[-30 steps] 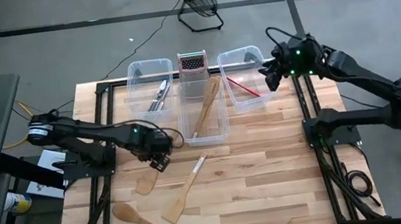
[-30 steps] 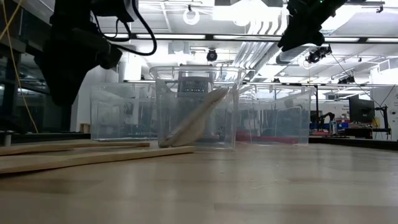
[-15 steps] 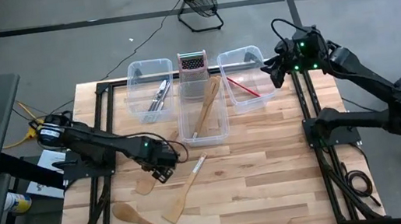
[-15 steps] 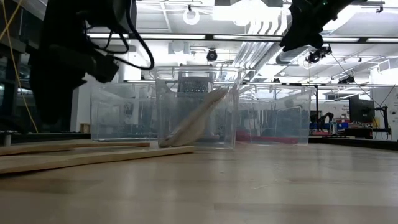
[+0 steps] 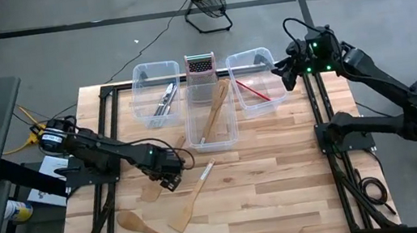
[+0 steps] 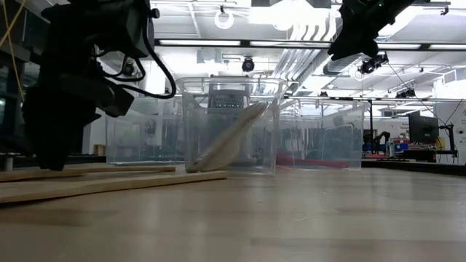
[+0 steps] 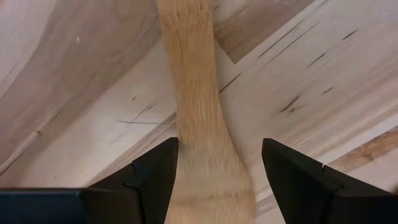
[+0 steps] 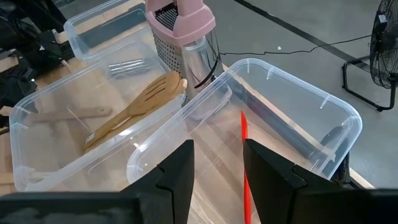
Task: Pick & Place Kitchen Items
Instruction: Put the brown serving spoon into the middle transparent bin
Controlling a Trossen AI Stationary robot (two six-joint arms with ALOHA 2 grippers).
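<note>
A pale wooden spatula (image 5: 154, 191) lies flat on the table at the near left. My left gripper (image 5: 169, 174) points down just above it and is open. In the left wrist view its fingers (image 7: 155, 174) stand on either side of the spatula (image 7: 193, 93), where the handle widens into the blade, with a gap on the right side only. A second wooden spatula (image 5: 193, 201) and a wooden spoon (image 5: 151, 231) lie nearby. My right gripper (image 5: 284, 73) hangs open and empty high above the right bin (image 8: 323, 118), which holds a thin red stick (image 8: 244, 134).
Three clear bins stand at the far edge: the left one (image 5: 142, 89) holds metal cutlery, the middle one (image 5: 231, 134) wooden utensils. A metal grater with a pink top (image 5: 200, 67) stands behind the middle bin. Bare wood lies at the near right (image 5: 284, 187).
My left gripper has come down toward the table over the wooden spatula, shifting a little toward the near edge, and has stayed open. The spatula has not moved.
</note>
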